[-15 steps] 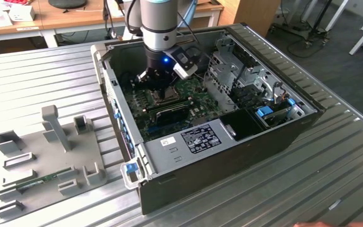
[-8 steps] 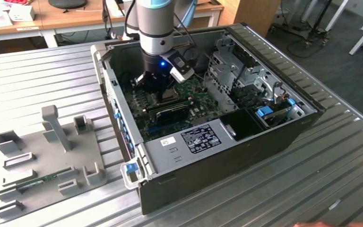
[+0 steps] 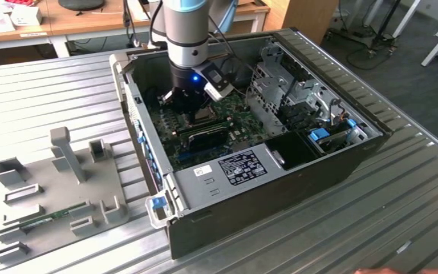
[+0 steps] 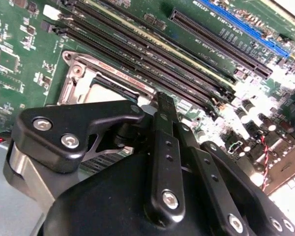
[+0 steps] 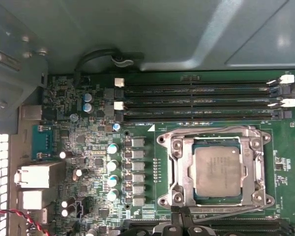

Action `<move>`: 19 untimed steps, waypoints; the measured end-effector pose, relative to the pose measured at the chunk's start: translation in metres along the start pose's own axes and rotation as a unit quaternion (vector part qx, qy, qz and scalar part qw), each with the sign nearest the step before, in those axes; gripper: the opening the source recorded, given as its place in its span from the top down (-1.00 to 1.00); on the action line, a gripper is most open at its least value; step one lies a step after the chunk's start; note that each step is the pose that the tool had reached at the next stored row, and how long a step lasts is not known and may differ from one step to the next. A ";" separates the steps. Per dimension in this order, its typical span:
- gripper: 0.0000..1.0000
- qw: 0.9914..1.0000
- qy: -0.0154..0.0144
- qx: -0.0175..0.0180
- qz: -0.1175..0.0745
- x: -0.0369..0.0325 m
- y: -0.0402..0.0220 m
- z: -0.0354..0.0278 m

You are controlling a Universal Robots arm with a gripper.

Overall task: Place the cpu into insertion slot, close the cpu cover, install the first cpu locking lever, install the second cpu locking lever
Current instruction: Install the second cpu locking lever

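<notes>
First wrist view: cpu lies flat in the insertion slot, seated square in the socket centre. The cpu cover is down around it, its window framing the chip. Thin locking levers run along the socket edges; whether they are latched I cannot tell. Long black memory slots lie just beyond the socket, toward the case wall.

Second wrist view: gripper seen from behind its black linkage, fingers pressed together into one narrow tip that sits just beside the socket's edge, nothing visibly pinched. Only a corner of the socket's silvery rim clears the linkage here; chip surface hardly visible.

Exterior view: open computer case lying on a slatted metal table. Arm comes straight down into the case, gripper vertical over the green motherboard. Grey fixture tray well apart at the exterior view's left.
</notes>
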State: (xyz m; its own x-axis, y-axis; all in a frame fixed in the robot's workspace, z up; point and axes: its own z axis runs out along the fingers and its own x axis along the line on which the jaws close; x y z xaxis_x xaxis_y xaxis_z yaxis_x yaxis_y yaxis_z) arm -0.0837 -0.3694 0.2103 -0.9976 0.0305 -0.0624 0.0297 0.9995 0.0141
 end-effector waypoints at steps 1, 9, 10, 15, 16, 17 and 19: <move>0.80 1.000 0.000 0.000 0.000 0.0010 0.0000 0.0003; 0.80 1.000 0.000 0.000 0.000 0.0069 -0.0003 0.0046; 0.80 1.000 0.000 0.000 0.000 0.0070 -0.0003 0.0053; 0.80 1.000 0.000 -0.003 0.000 0.0074 -0.0003 0.0072; 0.80 1.000 0.000 -0.003 0.000 0.0073 -0.0003 0.0074; 0.80 1.000 0.000 -0.004 0.000 0.0074 -0.0003 0.0076; 0.80 1.000 0.000 -0.007 0.000 0.0078 -0.0004 0.0082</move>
State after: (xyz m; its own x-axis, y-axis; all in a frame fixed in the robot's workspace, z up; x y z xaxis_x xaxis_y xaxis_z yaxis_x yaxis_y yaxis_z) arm -0.0910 -0.3694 0.2016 -0.9976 0.0313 -0.0619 0.0296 0.9992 0.0272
